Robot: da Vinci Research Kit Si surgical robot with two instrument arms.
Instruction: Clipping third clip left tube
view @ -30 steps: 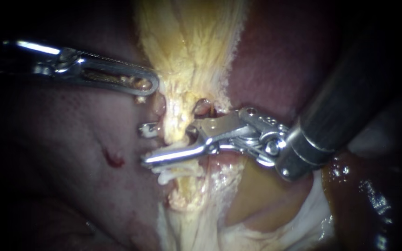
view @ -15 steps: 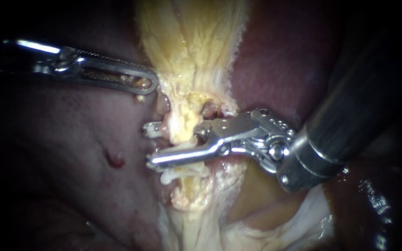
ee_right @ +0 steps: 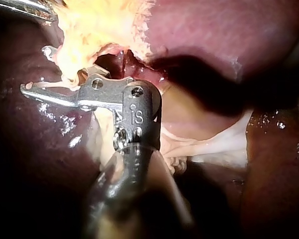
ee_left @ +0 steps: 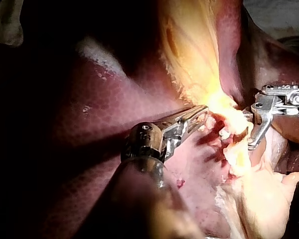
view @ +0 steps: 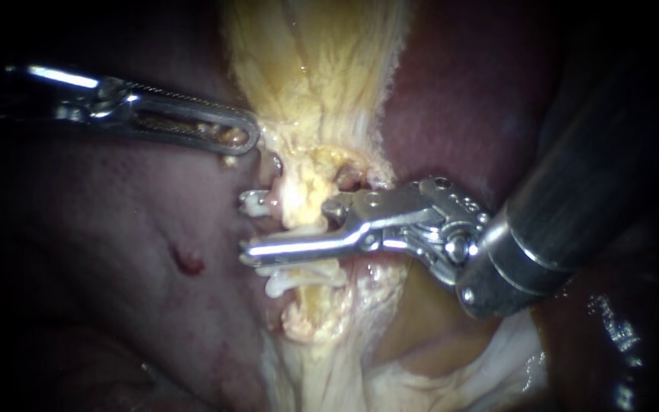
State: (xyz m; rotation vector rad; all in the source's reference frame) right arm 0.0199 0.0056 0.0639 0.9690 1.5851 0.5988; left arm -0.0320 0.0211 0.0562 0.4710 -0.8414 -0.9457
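Reaching leftward, right instrument (view: 245,226) straddles the tube (view: 297,200).

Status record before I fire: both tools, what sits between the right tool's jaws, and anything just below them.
Left tool: tip at the edge of the yellow tissue strand, above the right tool.
Right tool: jaws open, one behind the strand and one in front.
Between the jaws: the strand, straddled, with a gap showing.
Below the lower jaw: whitish piece across the strand, possibly a clip, unclear.
Surroundings: liver beside the strand.
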